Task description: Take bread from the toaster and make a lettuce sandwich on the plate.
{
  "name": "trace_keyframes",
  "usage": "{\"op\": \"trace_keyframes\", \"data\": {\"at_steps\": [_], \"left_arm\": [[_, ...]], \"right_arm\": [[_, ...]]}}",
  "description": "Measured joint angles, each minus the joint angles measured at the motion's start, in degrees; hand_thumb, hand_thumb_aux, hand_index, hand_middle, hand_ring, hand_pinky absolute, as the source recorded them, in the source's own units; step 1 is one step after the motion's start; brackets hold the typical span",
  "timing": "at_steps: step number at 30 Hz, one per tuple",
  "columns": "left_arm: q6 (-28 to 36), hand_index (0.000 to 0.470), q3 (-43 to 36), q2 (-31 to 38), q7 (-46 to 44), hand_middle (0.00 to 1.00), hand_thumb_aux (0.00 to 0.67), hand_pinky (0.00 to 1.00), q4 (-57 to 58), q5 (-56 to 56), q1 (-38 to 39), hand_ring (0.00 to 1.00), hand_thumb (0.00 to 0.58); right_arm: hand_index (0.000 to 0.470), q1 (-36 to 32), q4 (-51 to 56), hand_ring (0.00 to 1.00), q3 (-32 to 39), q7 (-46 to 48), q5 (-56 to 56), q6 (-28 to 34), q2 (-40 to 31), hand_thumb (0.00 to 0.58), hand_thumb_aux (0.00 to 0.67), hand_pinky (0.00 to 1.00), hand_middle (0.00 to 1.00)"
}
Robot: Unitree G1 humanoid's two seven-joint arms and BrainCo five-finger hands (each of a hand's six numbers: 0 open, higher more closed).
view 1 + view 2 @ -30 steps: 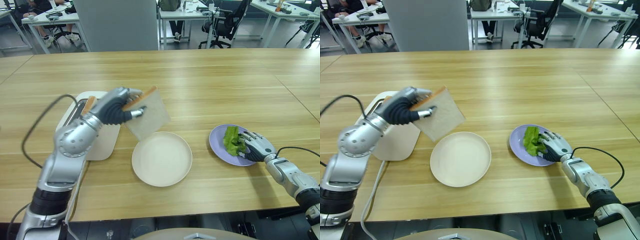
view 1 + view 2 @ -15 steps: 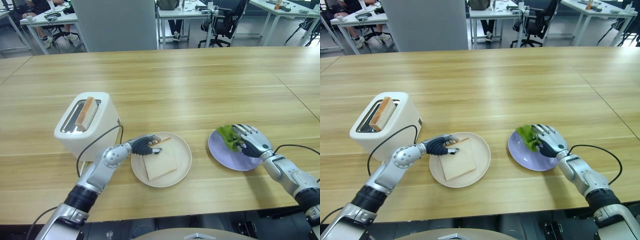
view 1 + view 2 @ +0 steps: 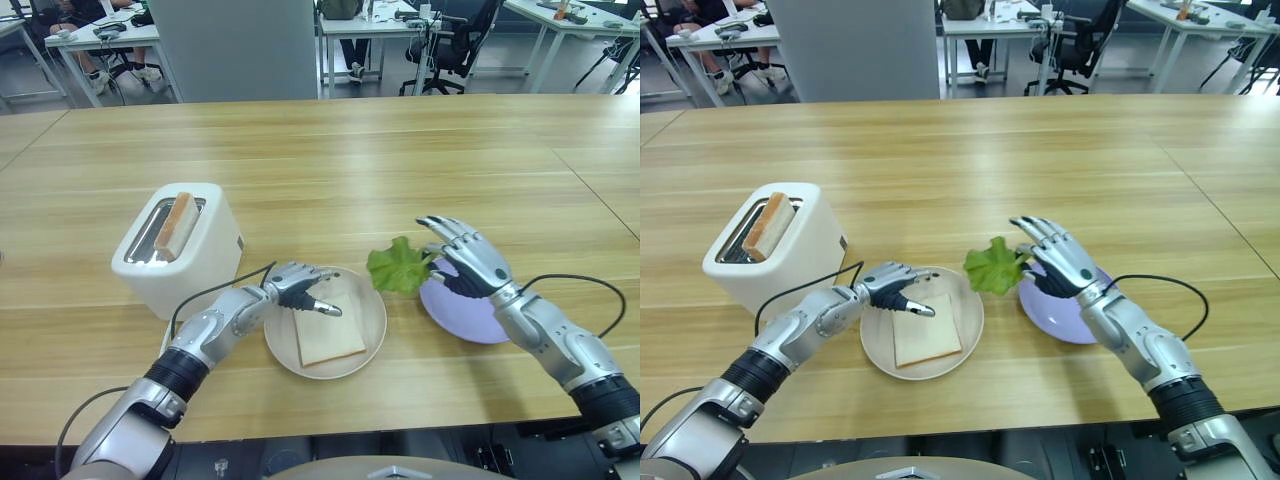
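Two slices of bread are in sight. One slice stands upright in a slot of the white toaster, its brown crust showing above the top. The toaster sits on the left of the pale wooden tabletop.

The other slice lies flat on the cream plate, near the front edge of the tabletop and just right of the toaster. This slice is pale, roughly square and untoasted in look. It covers the middle and front of the plate, and nothing lies on top of it.

The left robot hand hangs over the plate's left rim and holds nothing. Its fingers are loosely parted, and one is stretched out over the far middle of the slice. Whether that fingertip touches the bread cannot be told.

The right robot hand is raised above the near-left part of the purple plate, which sits just right of the cream plate. It pinches a lettuce leaf at the leaf's right edge, and its other fingers fan upward and outward. The leaf is bright green and ruffled. It is held in the air, sticking out to the left of the hand over the gap between the two plates. Its left edge reaches above the cream plate's far right rim, and it touches neither plate.

A black cable runs along the left forearm, in front of the toaster.
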Motion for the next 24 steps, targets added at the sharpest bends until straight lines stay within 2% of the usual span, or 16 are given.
{"op": "trace_keyframes", "data": {"at_steps": [5,10,18,24], "left_arm": [[-1.3,0.0,3.3,2.1,6.3,0.0,0.0,0.0,-8.2,3.1,0.0,0.0,0.0],[-0.3,0.0,12.6,6.9,9.0,0.0,0.0,0.0,-21.3,3.3,3.8,0.0,0.0],[4.4,0.0,29.7,11.0,7.4,0.0,0.0,0.0,-33.0,-0.5,10.3,0.0,0.0],[11.3,0.0,34.6,11.1,2.1,0.0,0.0,0.0,-33.1,-2.4,11.5,0.0,0.0]], "right_arm": [[0.46,-0.7,0.0,0.0,4.2,3.3,-0.2,-1.8,4.4,0.58,0.67,0.0,0.0],[0.46,-3.4,1.3,0.0,6.6,5.3,-0.2,-3.1,8.7,0.58,0.67,0.0,0.0],[0.46,-5.3,3.3,0.0,10.0,7.8,0.0,-5.0,13.5,0.58,0.67,0.0,0.0],[0.46,-6.7,8.2,0.0,12.1,7.9,-0.1,-6.3,15.7,0.58,0.67,0.0,0.0]]}}
